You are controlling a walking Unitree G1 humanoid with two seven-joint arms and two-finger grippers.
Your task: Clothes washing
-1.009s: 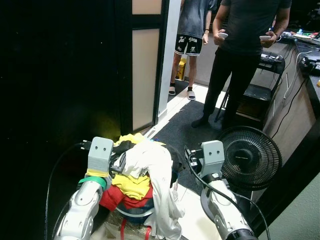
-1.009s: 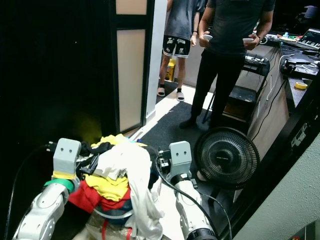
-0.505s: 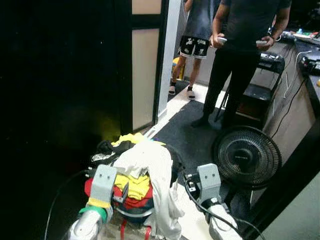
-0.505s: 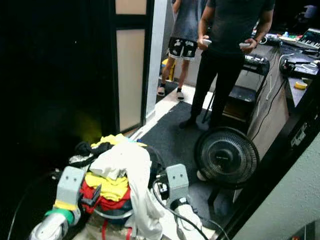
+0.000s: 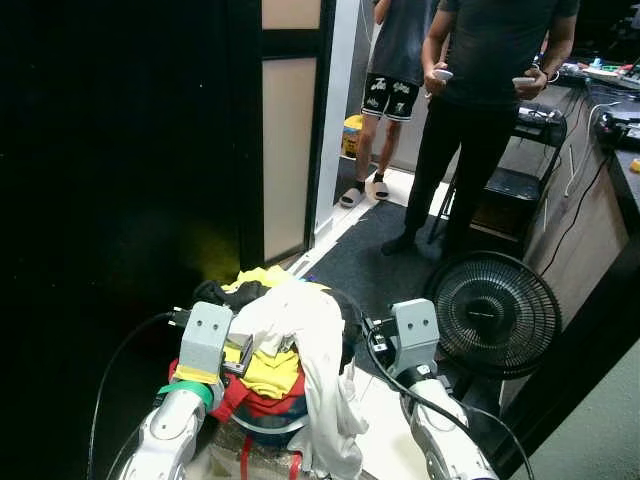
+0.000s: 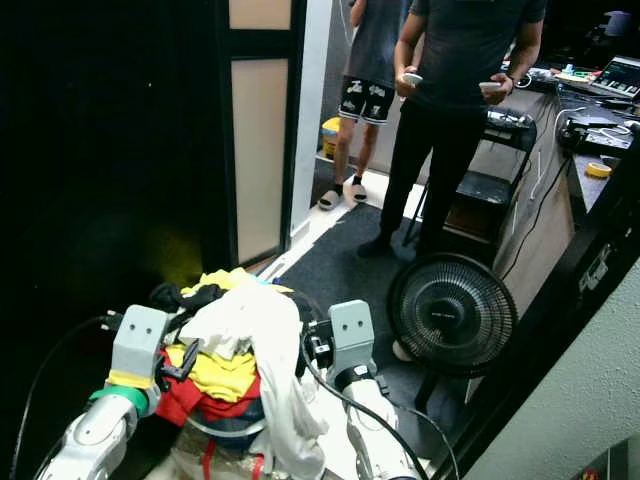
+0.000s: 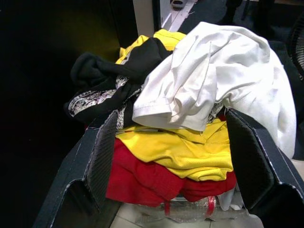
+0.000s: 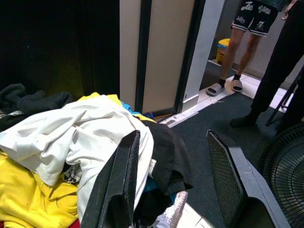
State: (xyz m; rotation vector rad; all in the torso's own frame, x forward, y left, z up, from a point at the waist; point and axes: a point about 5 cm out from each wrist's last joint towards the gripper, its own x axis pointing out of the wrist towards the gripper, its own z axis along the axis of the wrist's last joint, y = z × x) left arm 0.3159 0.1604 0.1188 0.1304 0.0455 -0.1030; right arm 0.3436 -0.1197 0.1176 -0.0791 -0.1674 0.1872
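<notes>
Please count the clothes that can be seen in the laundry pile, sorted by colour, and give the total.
White: 1
Yellow: 1
Red: 1
Black: 2, one with a patterned band, one on the far side
Total: 5 garments that can be told apart; more may be hidden underneath.

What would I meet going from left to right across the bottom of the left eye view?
Left hand → pile of clothes → right hand → fan.
</notes>
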